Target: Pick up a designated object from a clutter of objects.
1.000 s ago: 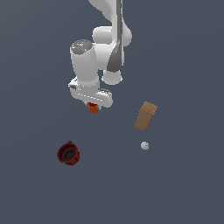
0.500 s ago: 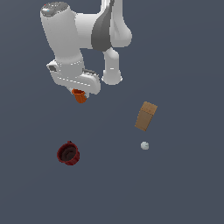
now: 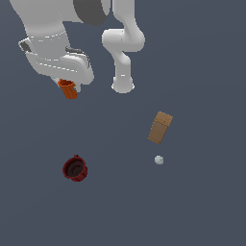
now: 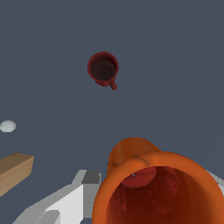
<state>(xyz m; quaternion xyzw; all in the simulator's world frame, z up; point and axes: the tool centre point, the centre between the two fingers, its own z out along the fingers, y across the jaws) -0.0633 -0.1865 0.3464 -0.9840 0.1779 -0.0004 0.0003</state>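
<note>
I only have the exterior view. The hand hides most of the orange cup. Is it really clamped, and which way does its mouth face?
Observer: Yes. In the wrist view the orange cup sits in the gripper, open mouth toward the camera.
Operator: Anything inside it?
Observer: Nothing loose shows inside it.
Operator: Does the dark-red cup have a handle?
Observer: Yes, the wrist view shows a small handle on the dark-red cup.

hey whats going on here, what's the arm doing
The white robot arm's gripper holds a small bright-orange tapered cup clear of the dark grey floor. A larger dark-red cup, a tan-brown box and a tiny white ball lie on the floor, none of them touching.
</note>
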